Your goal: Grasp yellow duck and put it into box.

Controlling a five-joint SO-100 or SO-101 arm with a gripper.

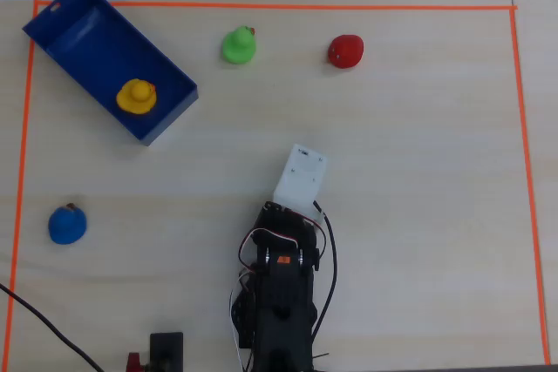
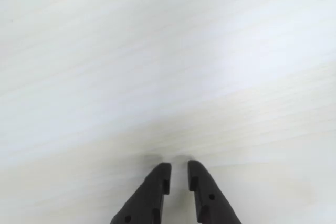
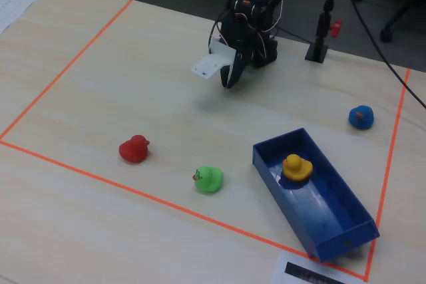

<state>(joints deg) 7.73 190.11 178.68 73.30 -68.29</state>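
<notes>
We judge the placing step done: the yellow duck (image 1: pixel 137 96) sits upright inside the blue box (image 1: pixel 70 28), near the low end that faces the middle of the bench (image 1: pixel 418 172), and nothing holds it. In the fixed view the same duck (image 3: pixel 296 167) rests on the box floor (image 3: pixel 333 211), close to the near wall and apart from the other toys.

What is left, as we read it, is only for the arm to settle at its base; no further grasp looks needed.

Our claw (image 2: pixel 179 174) hangs over bare bench close to the robot's base, well apart from the box. In the wrist view its two dark tips stand slightly apart, with a narrow gap between them, and nothing lies in that gap. They do not look to be touching anything.

The green duck (image 1: pixel 238 45), red duck (image 1: pixel 346 51) and blue duck (image 1: pixel 66 224) sit on the bench, untouched.
</notes>
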